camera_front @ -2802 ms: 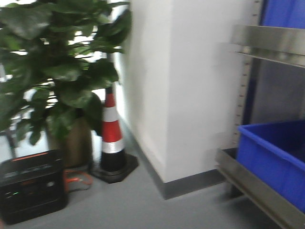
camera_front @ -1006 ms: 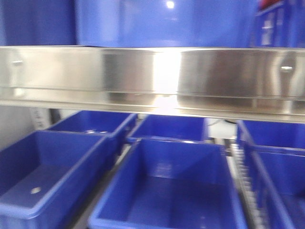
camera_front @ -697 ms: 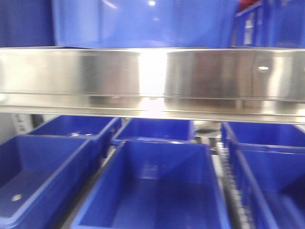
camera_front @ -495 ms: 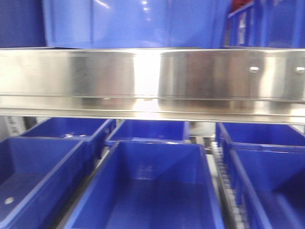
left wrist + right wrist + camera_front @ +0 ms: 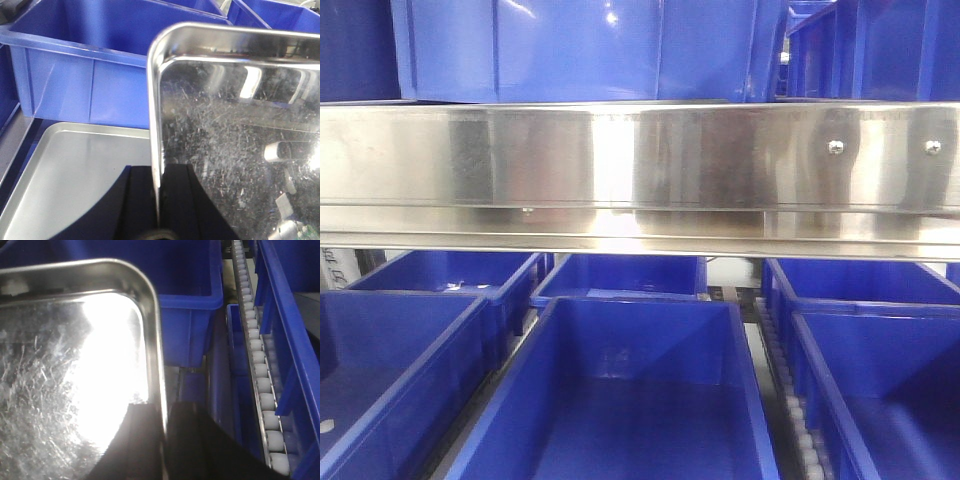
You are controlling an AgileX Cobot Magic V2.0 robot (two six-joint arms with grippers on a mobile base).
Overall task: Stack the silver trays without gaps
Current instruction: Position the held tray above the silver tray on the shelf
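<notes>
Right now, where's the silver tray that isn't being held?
Left wrist view, lower left: the loose tray lies flat below the held tray, next to a blue bin.

A raised tray (image 5: 240,125) hangs over a second tray (image 5: 80,175) lying lower left, seemingly just before a bin (image 5: 85,65). A roller track (image 5: 258,360) runs right of the raised tray, between bins.
</notes>
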